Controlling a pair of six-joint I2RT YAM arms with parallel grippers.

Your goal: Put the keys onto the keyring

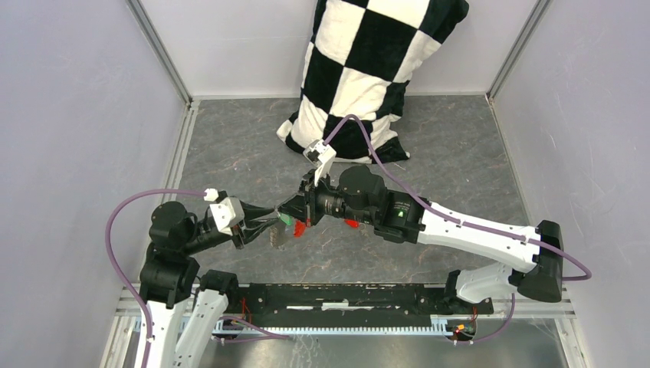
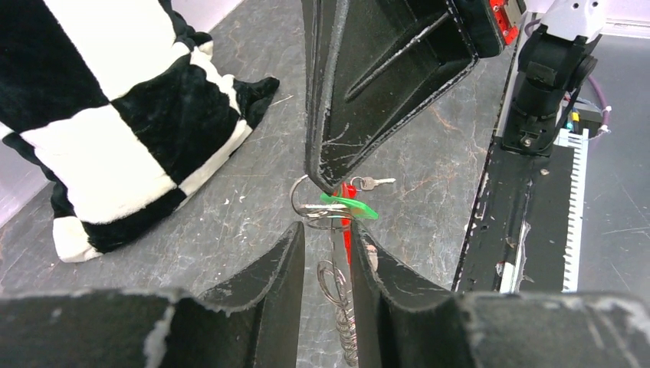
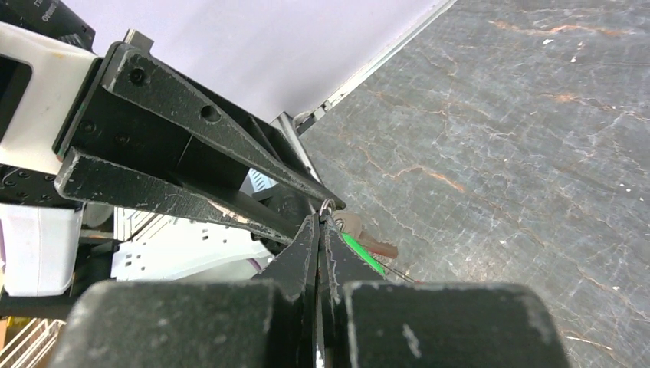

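Keyring [image 2: 293, 199] | right tool [image 3: 320, 222] clamped on it | left tool [image 2: 328, 230] grip unclear

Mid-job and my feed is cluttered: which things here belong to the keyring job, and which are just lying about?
Job:
- keyring
- green-headed key
- small silver key
- red piece, key or fob unclear
- left gripper
- right gripper, shut on the keyring

Lying about:
- checkered cushion
- black mounting rail, a fixture

Grey marbled table [image 1: 460, 153] (pale walls [image 1: 77, 115]).

Keyring [image 2: 293, 198] (upper arc) behind right fingers [image 2: 345, 115]
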